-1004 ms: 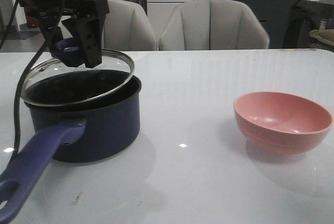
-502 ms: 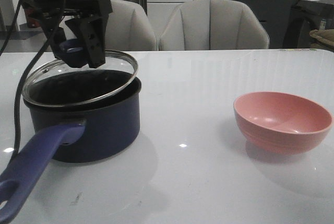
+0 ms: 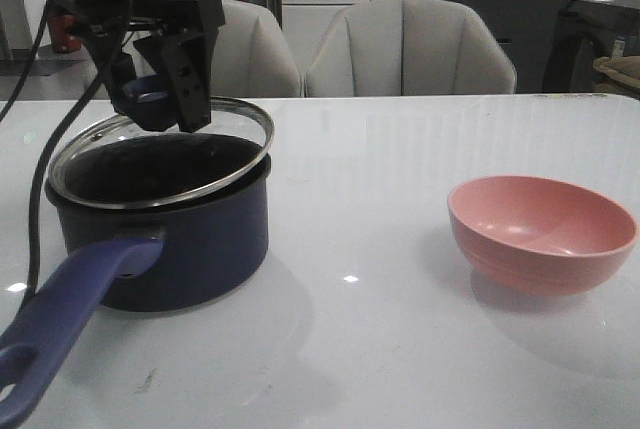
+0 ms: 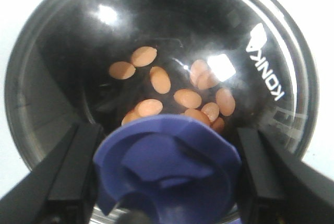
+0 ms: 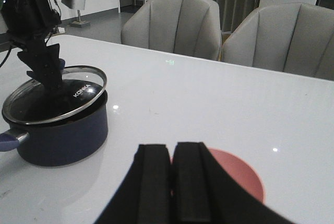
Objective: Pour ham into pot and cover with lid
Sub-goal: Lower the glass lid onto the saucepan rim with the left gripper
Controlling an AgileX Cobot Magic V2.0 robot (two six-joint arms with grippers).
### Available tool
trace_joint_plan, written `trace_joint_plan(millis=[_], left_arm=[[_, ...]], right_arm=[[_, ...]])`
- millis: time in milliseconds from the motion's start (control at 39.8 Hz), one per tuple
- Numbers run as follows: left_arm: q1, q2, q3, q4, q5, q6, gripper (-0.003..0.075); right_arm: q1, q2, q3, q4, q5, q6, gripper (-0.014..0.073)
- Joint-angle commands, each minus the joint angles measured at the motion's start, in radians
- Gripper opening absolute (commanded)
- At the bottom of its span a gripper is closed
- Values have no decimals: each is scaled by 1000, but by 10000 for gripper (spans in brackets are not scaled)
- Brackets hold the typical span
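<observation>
Lid: round clear-glass lid with purple-blue knob (image 3: 160, 150) clamped at the knob in my left jaws (image 3: 150, 89), tilted on the dark navy round pot (image 3: 165, 239) near the desk's left edge, overhanging rightward. Orange-pink ham chunks (image 4: 172, 94) inside. Right jaws (image 5: 171, 182) pressed together, empty, on the near side of pink bowl (image 3: 541, 232).

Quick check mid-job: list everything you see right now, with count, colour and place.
pot: one, navy with purple-blue handle, table's left side.
lid: one, clear glass, steel rim, tilted over the pot.
ham: about a dozen orange-pink pieces, inside the pot.
bowl: one, pink, empty, table's right side.
chairs: two, grey, behind the table.
table: one, white.
left gripper: black, jaws around the lid's knob.
right gripper: black, jaws together, on the near side of the bowl.
</observation>
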State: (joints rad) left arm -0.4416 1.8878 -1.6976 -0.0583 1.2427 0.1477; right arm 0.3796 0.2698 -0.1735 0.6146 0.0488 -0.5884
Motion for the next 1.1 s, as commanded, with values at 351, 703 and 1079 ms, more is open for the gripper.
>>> trace_joint_plan(millis=[351,703,1079], left_arm=[[-9,-55,-36,1,45,-2,126],[0,-55,-10,14,45,-2,126],[0,-54,0,18,45,-2,144]], right_arm=[[1,5,-26,3,-58,-8,132],[1,5,-26,3,-58,-8,132],[1,5,-26,3,-58,-8,132]])
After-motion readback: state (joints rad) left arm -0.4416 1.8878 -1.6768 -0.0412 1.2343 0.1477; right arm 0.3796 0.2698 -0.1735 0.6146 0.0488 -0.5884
